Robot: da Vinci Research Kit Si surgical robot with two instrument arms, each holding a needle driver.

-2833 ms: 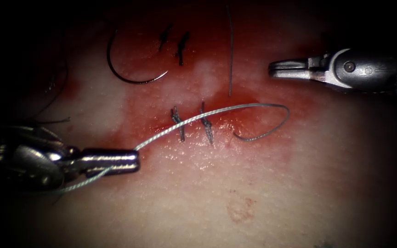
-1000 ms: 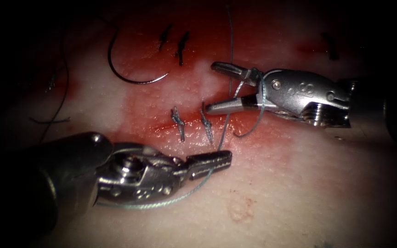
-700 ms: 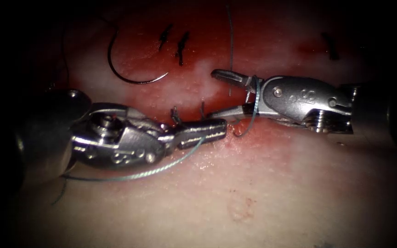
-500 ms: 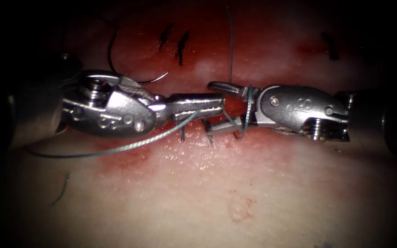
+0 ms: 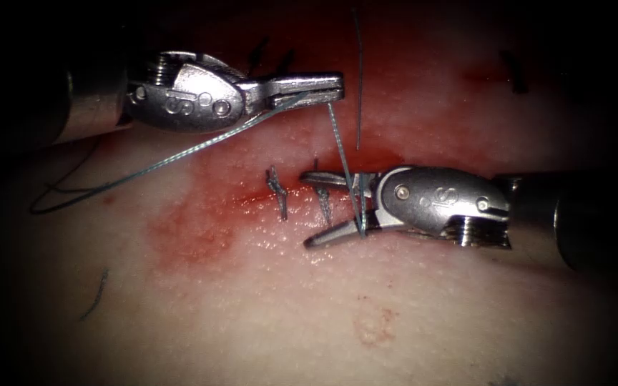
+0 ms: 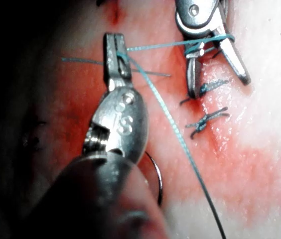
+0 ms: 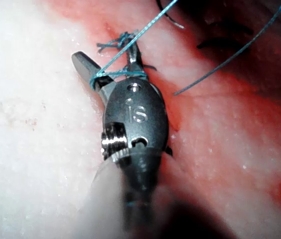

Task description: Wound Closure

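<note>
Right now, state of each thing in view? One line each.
Left end effector: shut on the thread.
Right end effector: open, thread looped around it near the hinge, holding nothing.
Thread: runs taut from the left end effector down to the loop on the right one.
Needle: lying free on the tissue, not held.
Cut: two stitches across it.
Tissue: wet with red fluid.

needle (image 6: 156, 179) mostly hidden behind the left tool (image 6: 116, 47), only a short arc showing, thread (image 6: 180, 142) cut off at the picture's edge, right tool's shaft (image 7: 130, 209) blurred
</note>
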